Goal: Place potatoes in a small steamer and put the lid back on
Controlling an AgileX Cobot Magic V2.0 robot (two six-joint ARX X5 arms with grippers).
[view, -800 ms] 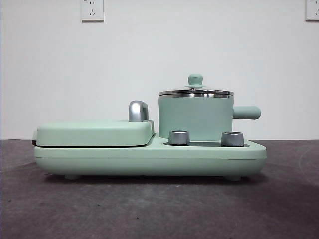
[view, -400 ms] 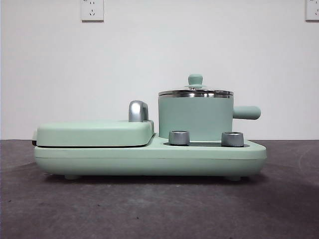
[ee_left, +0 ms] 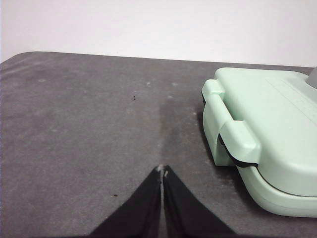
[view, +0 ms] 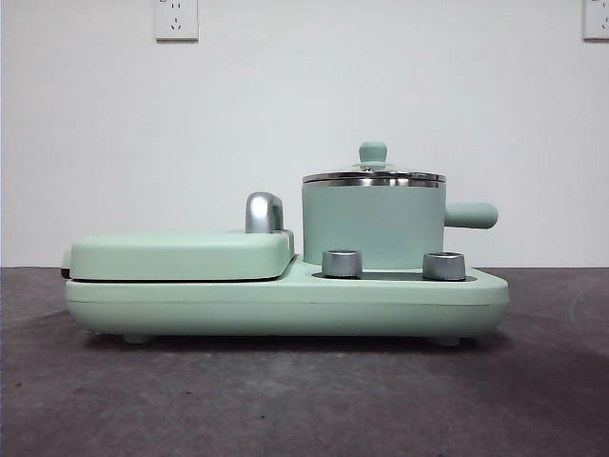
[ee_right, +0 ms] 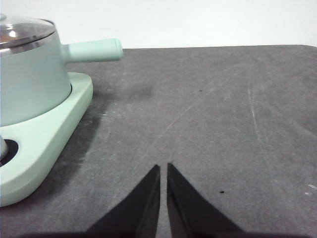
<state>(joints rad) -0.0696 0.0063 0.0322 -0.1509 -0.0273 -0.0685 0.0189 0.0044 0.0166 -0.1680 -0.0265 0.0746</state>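
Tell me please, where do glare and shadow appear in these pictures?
Front view: bright streaks on the round glass lid's steel rim, and a dark shadow under the mint-green appliance base. Right wrist view: reflections on the lid; the small mint-green cylindrical pot casts a soft shadow on the grey table. Left wrist view: even light, no glare.
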